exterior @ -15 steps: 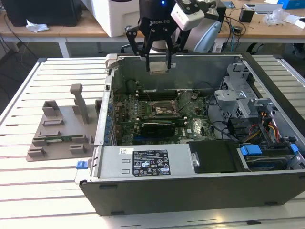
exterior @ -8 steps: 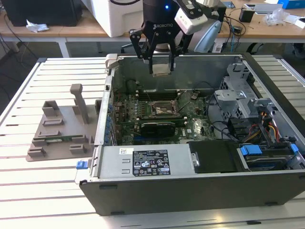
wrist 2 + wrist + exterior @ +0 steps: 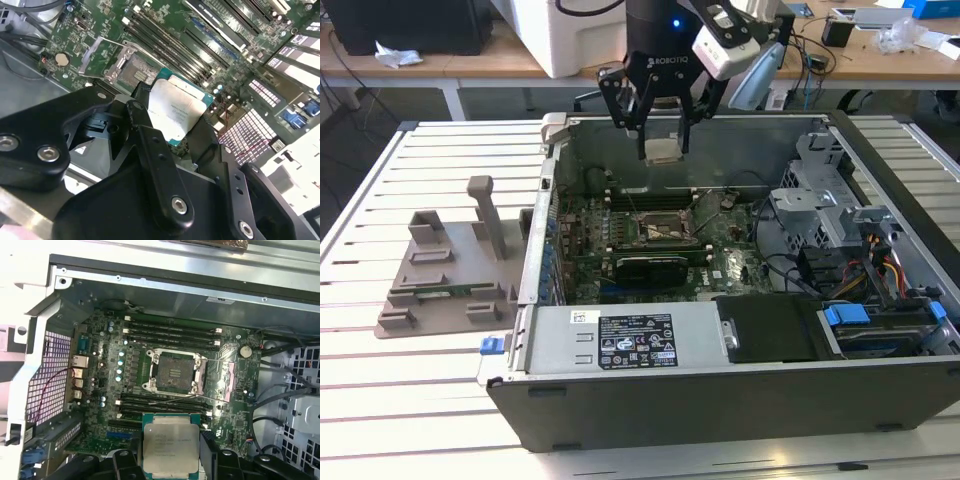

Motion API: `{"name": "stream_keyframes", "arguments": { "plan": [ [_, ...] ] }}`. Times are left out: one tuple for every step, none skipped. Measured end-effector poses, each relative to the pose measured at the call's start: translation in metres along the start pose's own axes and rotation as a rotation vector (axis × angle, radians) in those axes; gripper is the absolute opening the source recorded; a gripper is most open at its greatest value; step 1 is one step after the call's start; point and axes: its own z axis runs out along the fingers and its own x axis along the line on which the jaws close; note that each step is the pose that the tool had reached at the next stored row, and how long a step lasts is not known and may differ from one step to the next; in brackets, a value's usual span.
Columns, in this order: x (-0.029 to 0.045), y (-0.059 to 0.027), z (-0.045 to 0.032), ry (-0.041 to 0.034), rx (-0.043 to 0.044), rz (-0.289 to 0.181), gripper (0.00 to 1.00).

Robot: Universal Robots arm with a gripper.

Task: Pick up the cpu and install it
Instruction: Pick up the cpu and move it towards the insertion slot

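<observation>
While the claw point(image 3: 663, 148) grips the cpu point(image 3: 170, 449) by its edges above the far side of the case point(image 3: 720, 400), short of the open socket point(image 3: 174, 372) (cover flipped back), any tilt or twist could mean bent pins.

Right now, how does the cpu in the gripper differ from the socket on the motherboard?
The cpu is clamped in the gripper above the motherboard; the socket sits fixed on it. The cpu shows a pale silver top with a green rim; the socket has a dark centre in a metal frame. The cpu is a solid slab; the socket lies open and empty. Both are roughly square.
</observation>
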Motion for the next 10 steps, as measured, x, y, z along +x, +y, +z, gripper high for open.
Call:
{"name": "stream_keyframes", "arguments": {
  "plan": [
    [-0.0012,0.0,0.0008,0.0,0.0001,0.0,0.55],
    [-0.0025,0.0001,0.0018,0.0,0.0001,0.0,0.55],
    [-0.0033,0.0001,0.0023,0.0001,0.0002,0.0,0.55],
    [-0.0041,0.0001,0.0029,0.0001,0.0003,0.0,0.55],
    [-0.0058,0.0001,0.0041,0.0001,0.0004,0.0,0.55],
    [-0.0068,0.0001,0.0048,0.0001,0.0005,0.0,0.55],
    [-0.0076,0.0001,0.0053,0.0002,0.0005,0.0,0.55],
    [-0.0094,0.0001,0.0065,0.0001,0.0006,0.0,0.55],
    [-0.0103,0.0002,0.0072,0.0001,0.0007,0.0,0.55],
    [-0.0112,0.0002,0.0078,0.0002,0.0008,0.0,0.55]
  ]
}}
